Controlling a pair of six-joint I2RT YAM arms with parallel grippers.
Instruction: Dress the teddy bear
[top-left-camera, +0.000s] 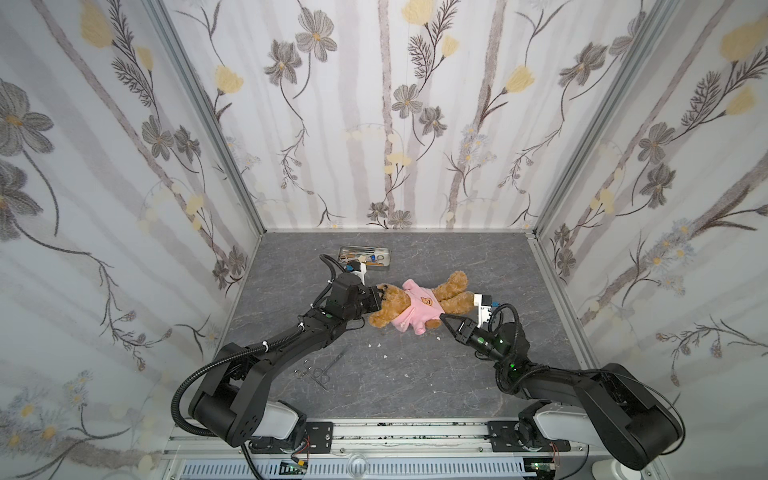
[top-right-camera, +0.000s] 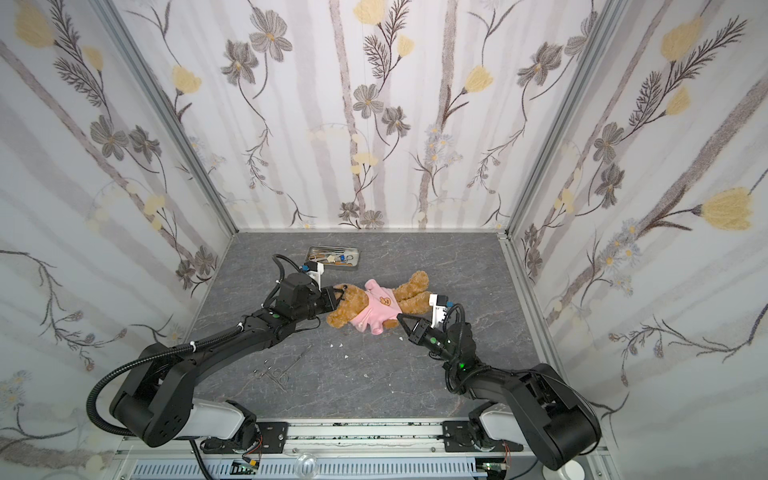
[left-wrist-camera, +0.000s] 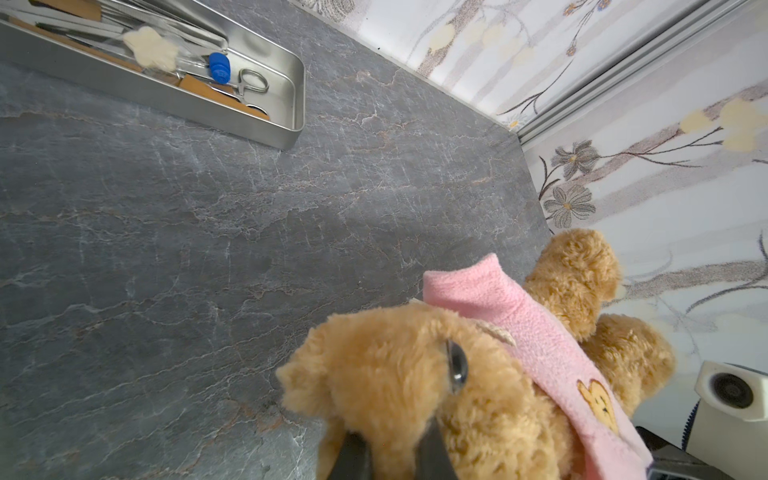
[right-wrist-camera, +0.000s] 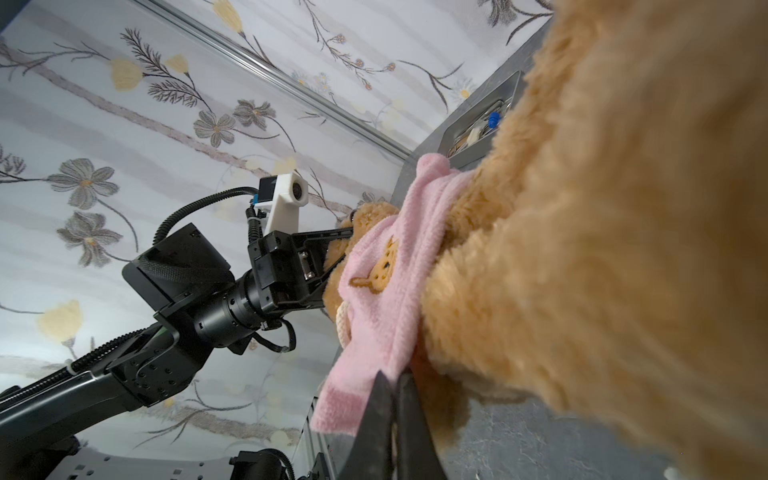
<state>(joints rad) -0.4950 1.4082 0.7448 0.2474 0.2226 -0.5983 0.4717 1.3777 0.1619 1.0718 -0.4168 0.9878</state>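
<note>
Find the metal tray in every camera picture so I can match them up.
In a top view: metal tray at the back, left of the middle, behind the teddy bear.
In a top view: tray in the same place.
Left wrist: tray far beyond the bear's head, partly cut off.
Right wrist: tray, a sliver between the pink shirt and the bear's leg.
Shared landmark: the pink shirt, in all four.

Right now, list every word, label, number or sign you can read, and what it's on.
No readable text in any view.
On the shirt of the bear: only an orange bear-face emblem, no letters.
On the blue cap in the tray: any marking is too blurred to read.
</note>
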